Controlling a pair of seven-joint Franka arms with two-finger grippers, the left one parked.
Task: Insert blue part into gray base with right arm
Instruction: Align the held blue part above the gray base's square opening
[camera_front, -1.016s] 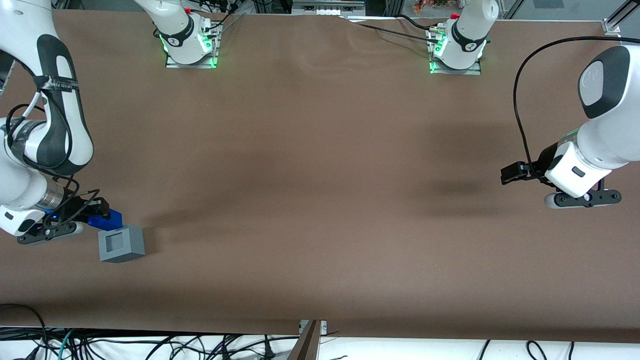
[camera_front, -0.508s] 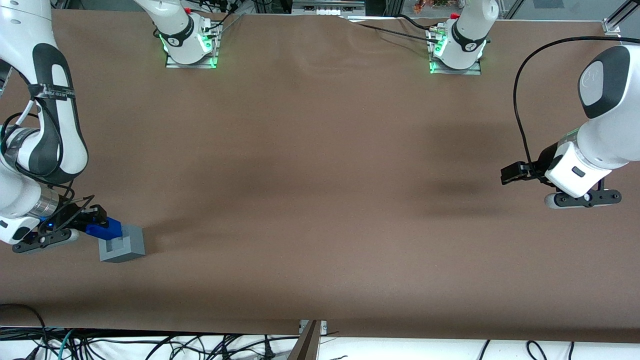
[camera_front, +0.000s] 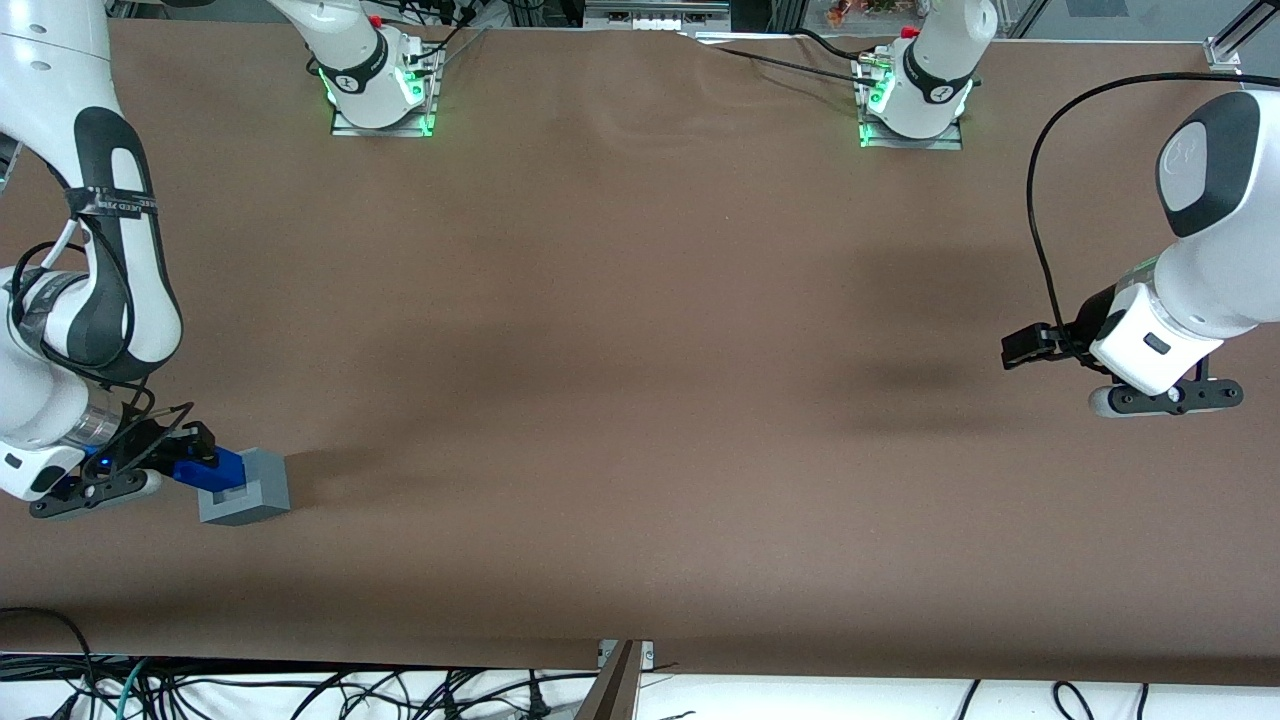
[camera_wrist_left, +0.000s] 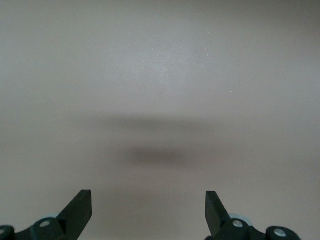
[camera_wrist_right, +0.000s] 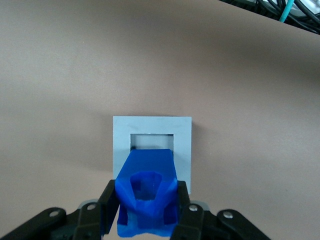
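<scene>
The right arm's gripper is shut on the blue part, with a black finger pressed on each side of it. It holds the part directly over the gray base, a light-gray cube near the working arm's end of the table. The part's lower end reaches the edge of the base's square recess and covers part of it. I cannot tell whether the part touches the base.
Brown table cover spreads all round the base. Two green-lit arm mounts stand far from the front camera. Cables lie past the table's near edge.
The gripper carried the blue part from beside the gray base to a spot over its recess, then shifted slightly and sank a little toward it.
</scene>
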